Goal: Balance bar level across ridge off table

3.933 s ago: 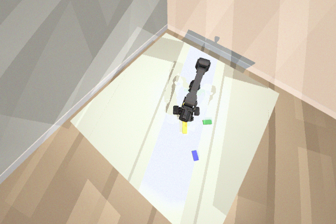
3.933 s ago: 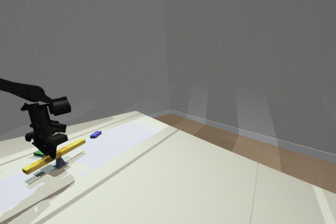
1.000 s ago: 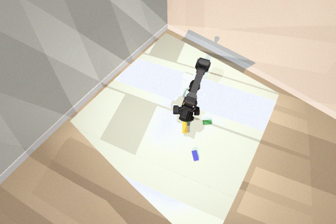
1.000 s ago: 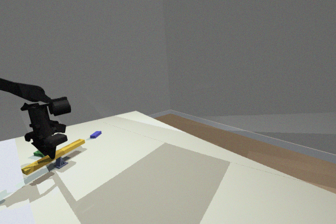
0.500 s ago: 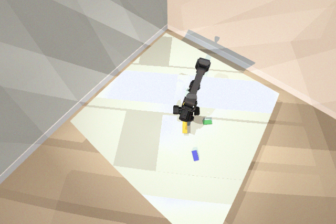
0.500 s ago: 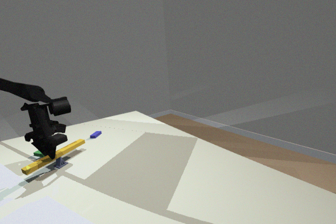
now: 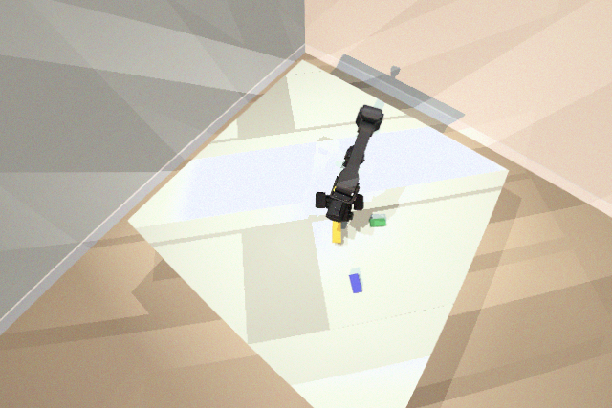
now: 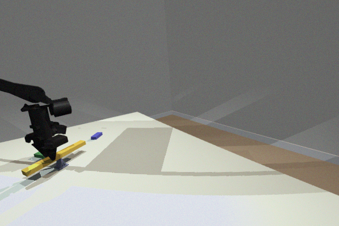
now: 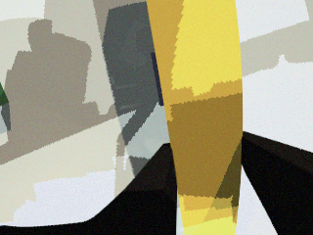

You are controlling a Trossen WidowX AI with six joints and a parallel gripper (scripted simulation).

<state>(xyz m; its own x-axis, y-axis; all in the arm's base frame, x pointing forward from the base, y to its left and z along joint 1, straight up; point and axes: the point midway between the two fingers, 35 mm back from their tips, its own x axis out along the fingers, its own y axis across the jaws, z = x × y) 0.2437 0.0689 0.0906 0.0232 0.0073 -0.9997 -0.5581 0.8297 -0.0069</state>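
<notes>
The long yellow bar [image 7: 337,233] [image 8: 71,148] [image 9: 207,64] lies across the top of the small dark blue ridge [image 8: 60,164] [image 9: 157,78], both bar ends clear of the table in the exterior view. The bar looks about level. My gripper [image 8: 53,157] [image 9: 203,145] is shut on the bar close beside the ridge, on the side toward the bar's near end. In the top view the arm hides the fingers and much of the bar. Whether the bar's full weight rests on the ridge, I cannot tell.
A green block [image 7: 378,221] [image 8: 38,154] lies on the table [image 7: 395,269] [image 8: 219,185] beside the bar. A blue block [image 7: 355,283] [image 8: 96,136] lies beyond the bar's far end. Shadows and bright patches cross the table top.
</notes>
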